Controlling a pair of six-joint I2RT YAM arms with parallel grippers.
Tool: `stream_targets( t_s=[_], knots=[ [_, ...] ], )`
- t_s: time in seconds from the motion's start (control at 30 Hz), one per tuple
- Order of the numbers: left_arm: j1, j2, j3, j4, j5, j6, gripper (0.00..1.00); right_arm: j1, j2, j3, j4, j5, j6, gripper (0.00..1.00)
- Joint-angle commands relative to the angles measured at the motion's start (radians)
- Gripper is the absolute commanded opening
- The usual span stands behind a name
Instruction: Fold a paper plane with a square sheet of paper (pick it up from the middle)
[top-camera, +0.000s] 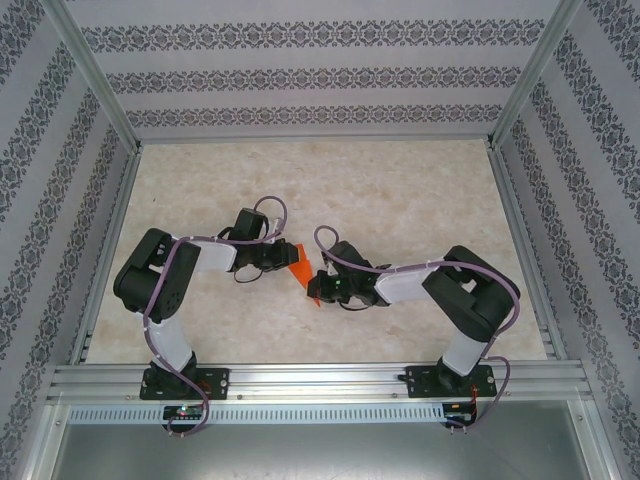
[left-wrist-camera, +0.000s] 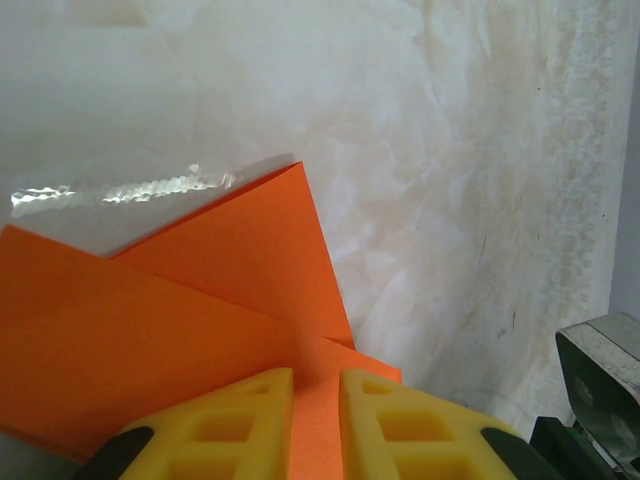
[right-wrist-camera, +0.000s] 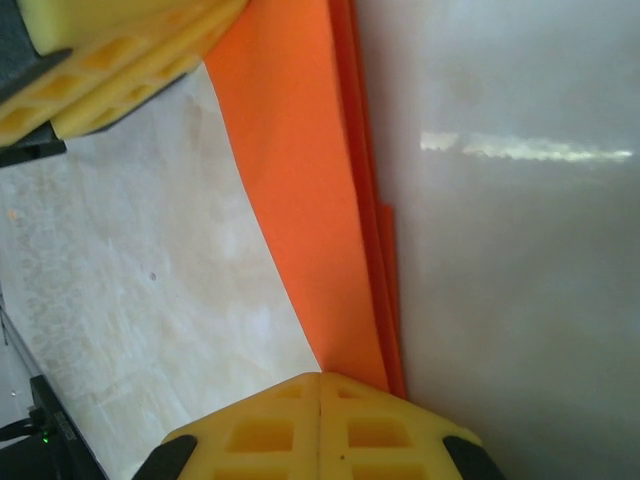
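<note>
- The folded orange paper (top-camera: 298, 262) is sitting at the centre of the top view. It is running diagonally from upper left to lower right between the two grippers, over the marbled table (top-camera: 400, 190).
- The left gripper (top-camera: 277, 262) is reaching in from the left of the top view and meeting the paper's upper-left end.
- Left wrist view: the left gripper (left-wrist-camera: 316, 385) jaws are standing narrow at the bottom of the frame. The paper (left-wrist-camera: 150, 320) is running into the slim gap between them, but they are not pinching it.
- In that view the paper is filling the lower left. Two overlapping layers are showing, with one pointed corner poking up toward mid frame.
- The right gripper (top-camera: 326, 287) is coming in from the right of the top view, at the paper's lower-right end.
- Right wrist view: the right gripper (right-wrist-camera: 320, 385) jaws are pressing tight together at bottom centre. The paper (right-wrist-camera: 300, 180) is coming out from under their tips, so they are pressing on top of it.
- There the paper is running as a strip from bottom centre to the top, with stacked edges showing along its right side.
- The left gripper's yellow fingers (right-wrist-camera: 120, 60) are showing at the upper left of that view, touching the strip's far end.
</note>
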Motion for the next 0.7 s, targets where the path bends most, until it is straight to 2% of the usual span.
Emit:
stream_targets(
  t_s=[0.0,0.4,0.53,0.67],
  knots=[
    [-0.009,0.065,-0.027,0.01,-0.073,0.042,0.21,-0.001,-0.032,0.057,-0.109,0.022,-0.035,0.0],
    [-0.009,0.07,-0.018,0.018,-0.05,0.033,0.21,-0.021,0.153,0.253,-0.085,0.013,-0.014,0.0],
    [-0.008,0.071,-0.017,0.014,-0.049,0.036,0.21,-0.026,0.195,0.268,-0.164,0.065,-0.027,0.0],
    [-0.009,0.072,-0.015,-0.004,-0.076,0.024,0.21,-0.033,0.185,0.18,-0.17,0.051,-0.038,0.0]
  ],
)
